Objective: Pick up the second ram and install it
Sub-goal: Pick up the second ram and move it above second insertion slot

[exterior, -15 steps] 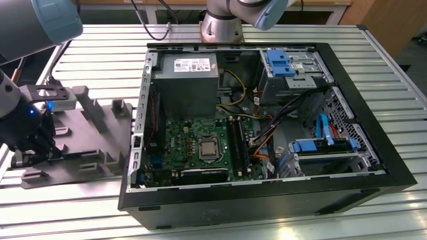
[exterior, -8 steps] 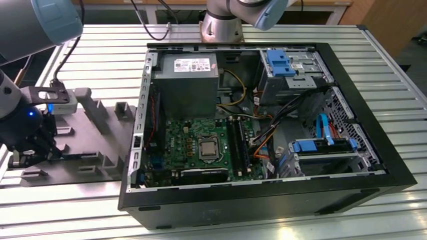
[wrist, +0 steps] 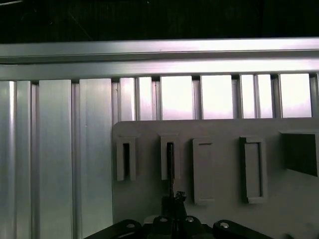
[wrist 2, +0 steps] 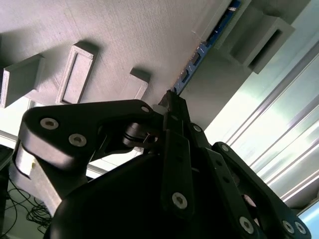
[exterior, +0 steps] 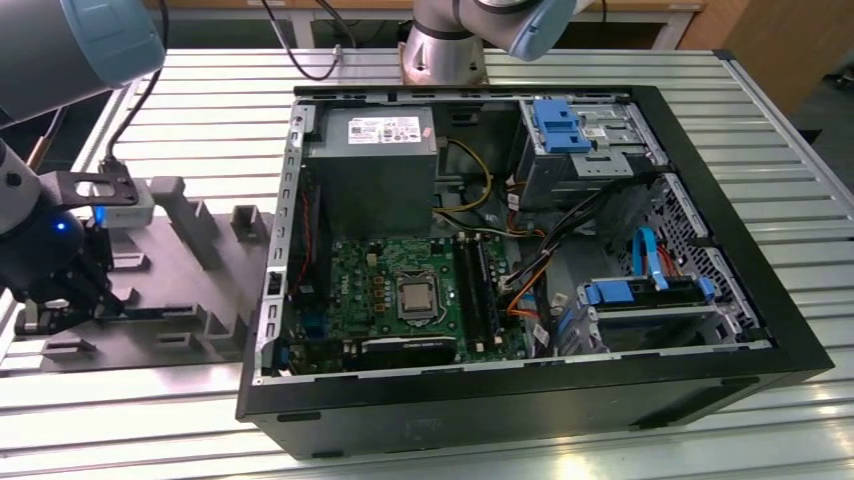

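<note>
The arm (exterior: 27, 235) is bent down over the grey rack (exterior: 187, 290), which lies on the slatted metal surface (exterior: 174, 110). The jaws sit low among the rack's uprights.

The memory stick (wrist 2: 198, 54) stands on its thin edge in one of the rack's narrow slots (wrist: 169, 158). That slot keeps it upright, so its top edge is free to be pinched from above.

In the second wrist view the jaws are drawn together, with the near end of the stick running out from between their tips. I judge them clamped on it. The stick is not yet lifted: it lies down in the rack, with pale uprights on both sides of its far end.

The neighbouring slots (wrist: 125, 159) in the rack look empty in the first wrist view.

The open computer case (exterior: 534, 405) stands just beside the rack, on the exterior view's right. Its green board (exterior: 380, 275) lies flat and faces up, so the long slots can be reached from above.
</note>
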{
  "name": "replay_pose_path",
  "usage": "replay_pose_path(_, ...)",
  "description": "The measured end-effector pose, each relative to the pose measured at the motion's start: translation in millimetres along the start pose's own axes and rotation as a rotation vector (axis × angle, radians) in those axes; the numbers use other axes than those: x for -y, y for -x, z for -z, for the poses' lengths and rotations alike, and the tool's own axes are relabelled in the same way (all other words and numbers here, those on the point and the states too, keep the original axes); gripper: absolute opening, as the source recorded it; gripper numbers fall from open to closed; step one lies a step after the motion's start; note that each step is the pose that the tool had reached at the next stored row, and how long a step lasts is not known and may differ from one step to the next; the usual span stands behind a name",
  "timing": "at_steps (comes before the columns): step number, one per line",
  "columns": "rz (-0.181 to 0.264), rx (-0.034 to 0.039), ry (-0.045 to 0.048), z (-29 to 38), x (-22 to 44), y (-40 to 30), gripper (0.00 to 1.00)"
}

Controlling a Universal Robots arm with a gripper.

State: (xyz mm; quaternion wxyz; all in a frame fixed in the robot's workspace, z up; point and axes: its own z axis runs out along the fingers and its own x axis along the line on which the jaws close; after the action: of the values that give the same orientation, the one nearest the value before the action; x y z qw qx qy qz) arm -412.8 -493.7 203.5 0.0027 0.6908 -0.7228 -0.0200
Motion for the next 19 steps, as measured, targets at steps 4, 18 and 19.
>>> replay_pose_path(4, 0.002, 0.0000, 0.0000, 0.5, 0.0, 0.0, 0.12)
replay_pose_path(18, 0.014, -0.0005, 0.0004, 3.5, -0.1, 0.1, 0.12)
replay_pose_path(19, 0.014, -0.0006, 0.0004, 3.8, -0.1, 0.1, 0.12)
